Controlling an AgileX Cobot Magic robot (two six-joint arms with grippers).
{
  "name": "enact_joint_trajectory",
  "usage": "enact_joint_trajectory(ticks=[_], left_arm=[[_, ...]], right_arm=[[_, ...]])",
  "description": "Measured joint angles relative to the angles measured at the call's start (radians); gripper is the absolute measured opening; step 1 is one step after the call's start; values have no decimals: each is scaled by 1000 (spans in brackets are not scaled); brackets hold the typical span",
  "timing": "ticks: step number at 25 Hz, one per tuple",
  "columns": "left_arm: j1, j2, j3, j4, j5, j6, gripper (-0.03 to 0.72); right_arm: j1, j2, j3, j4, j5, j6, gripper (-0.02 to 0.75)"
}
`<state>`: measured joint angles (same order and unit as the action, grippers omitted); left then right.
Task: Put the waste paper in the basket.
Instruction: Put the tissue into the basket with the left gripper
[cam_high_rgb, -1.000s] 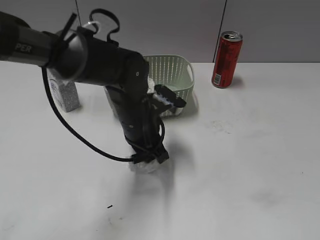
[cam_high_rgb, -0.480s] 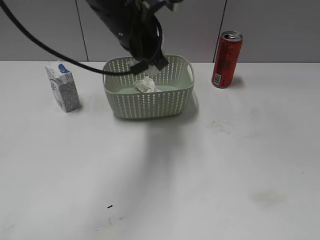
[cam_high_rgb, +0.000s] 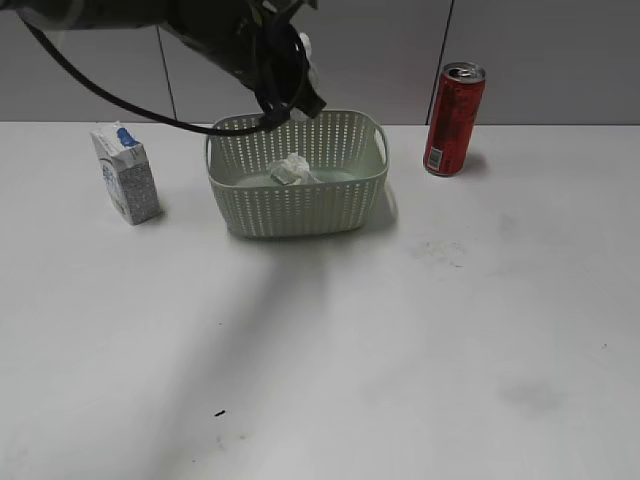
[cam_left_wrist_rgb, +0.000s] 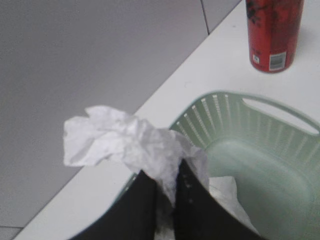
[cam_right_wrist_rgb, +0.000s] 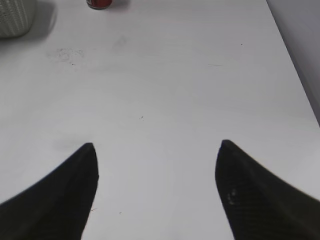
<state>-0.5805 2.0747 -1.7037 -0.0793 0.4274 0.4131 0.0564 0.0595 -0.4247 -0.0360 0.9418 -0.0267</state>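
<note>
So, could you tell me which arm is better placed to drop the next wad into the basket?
The left: its gripper already pinches a paper wad above the basket. The right gripper is open over bare table.

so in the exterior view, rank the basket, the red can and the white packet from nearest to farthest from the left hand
1. Basket: right below the left hand, which holds a paper wad over its back rim.
2. White packet: off to the left on the table.
3. Red can: off to the right by the wall. Packet and can are close to call.
</note>
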Motion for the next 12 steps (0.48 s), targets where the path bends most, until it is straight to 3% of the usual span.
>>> enact_joint_trajectory(ticks=[2, 6, 8, 12], left_arm=[[0, 29, 0, -27, 21, 1, 204], [0, 63, 0, -74, 64, 0, 575], [0, 64, 0, -89, 97, -1, 645], [1, 59, 0, -94, 168, -1, 669]], right_arm=[[0, 0, 0, 0, 0, 0, 553], [0, 0, 0, 0, 0, 0, 553], [0, 0, 0, 0, 0, 0, 553], [0, 0, 0, 0, 0, 0, 553]])
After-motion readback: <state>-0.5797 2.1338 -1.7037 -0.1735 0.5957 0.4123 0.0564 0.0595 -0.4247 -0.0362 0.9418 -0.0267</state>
